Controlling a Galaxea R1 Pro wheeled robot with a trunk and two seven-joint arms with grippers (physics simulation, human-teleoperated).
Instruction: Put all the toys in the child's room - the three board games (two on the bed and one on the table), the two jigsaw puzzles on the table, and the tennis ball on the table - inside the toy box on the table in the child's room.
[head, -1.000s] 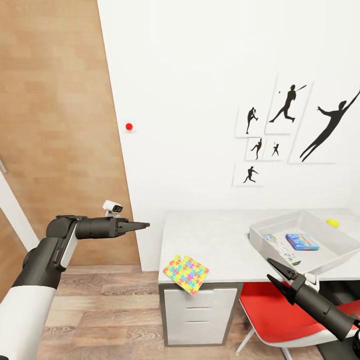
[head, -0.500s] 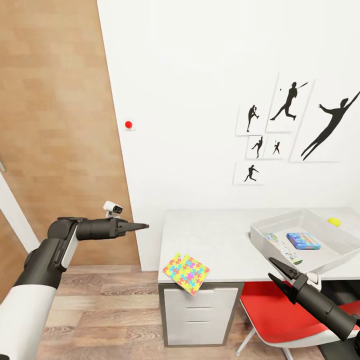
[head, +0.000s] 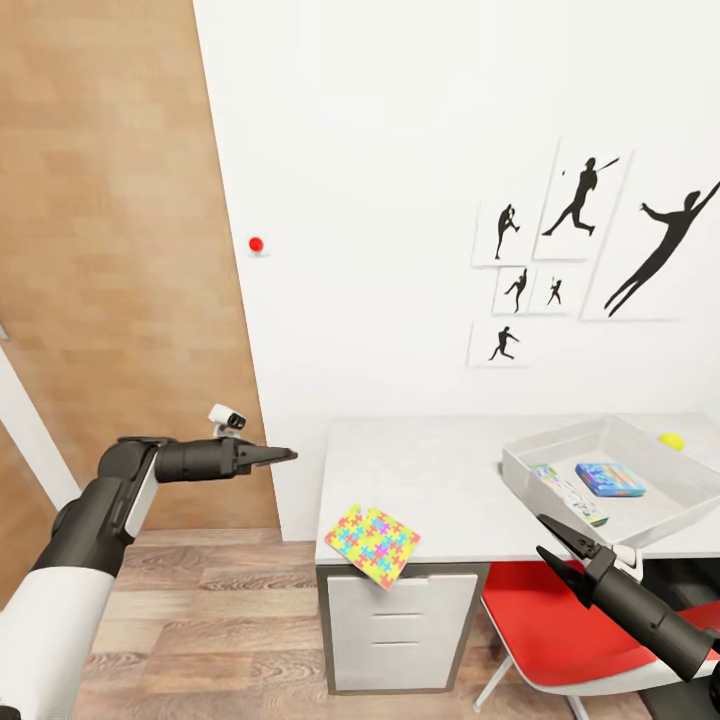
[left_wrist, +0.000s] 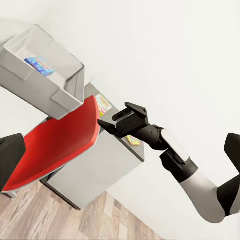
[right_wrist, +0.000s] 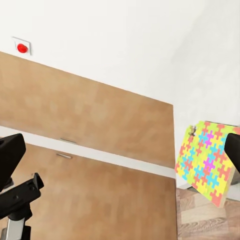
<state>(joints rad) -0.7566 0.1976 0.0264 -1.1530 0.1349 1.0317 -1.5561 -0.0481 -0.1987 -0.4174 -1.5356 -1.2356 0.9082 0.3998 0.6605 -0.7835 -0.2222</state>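
I see the toy box (head: 665, 500) on the worktop (head: 430, 480), holding a blue board game (head: 610, 479) and a white-green one (head: 566, 494). The tennis ball (head: 671, 440) sits just behind the toy box. One jigsaw puzzle (head: 372, 534) overhangs the worktop's front corner (tilted, I think). My left hand (head: 285, 455) looks wide open and empty; my right hand (head: 555, 538), also wide open, hangs before the toy box.
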